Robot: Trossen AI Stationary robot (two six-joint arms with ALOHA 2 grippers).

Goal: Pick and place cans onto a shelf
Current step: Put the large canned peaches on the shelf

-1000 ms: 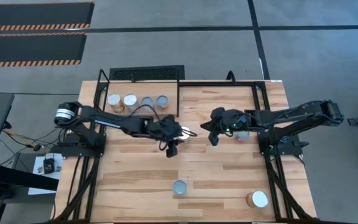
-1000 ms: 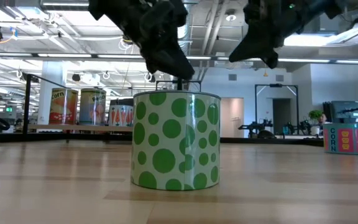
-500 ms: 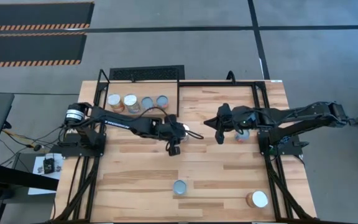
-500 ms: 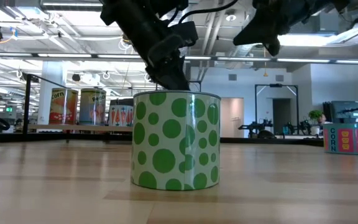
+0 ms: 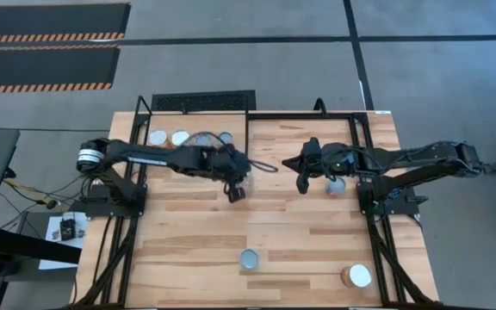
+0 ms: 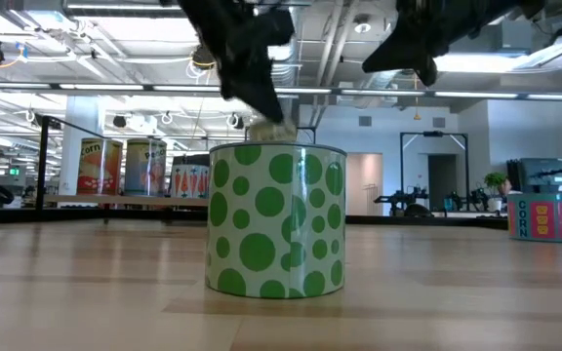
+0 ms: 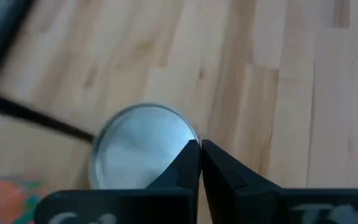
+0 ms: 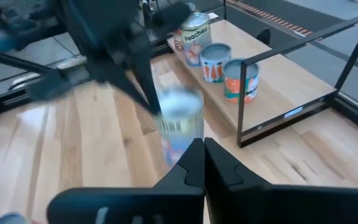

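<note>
My left gripper (image 5: 235, 191) (image 7: 201, 163) is shut on the rim of a can, over the middle of the table. The can has a silver top (image 7: 143, 146) (image 8: 180, 121) and hangs from its fingertips, lifted off the planks. My right gripper (image 5: 302, 182) (image 8: 202, 155) hangs shut and empty a little to the right, with another can (image 5: 336, 185) beside its arm. Several cans (image 5: 180, 138) stand on the shelf (image 5: 145, 148) at the far left. A green-dotted can (image 6: 276, 219) (image 5: 249, 258) and a white-topped can (image 5: 357, 275) stand near the front edge. My left gripper's shut fingers (image 7: 188, 165) pinch the rim of the silver-topped can (image 7: 182, 134).
The shelf's black rod frame (image 8: 291, 68) rises around its board, and a black grille (image 5: 203, 102) lies behind it. The arms' stands sit at the table's left and right edges. Bare planks lie between the two grippers and the front cans.
My left gripper has shut on the rim of the silver-topped can. It has also swung a little toward the far edge, nearer the shelf.
</note>
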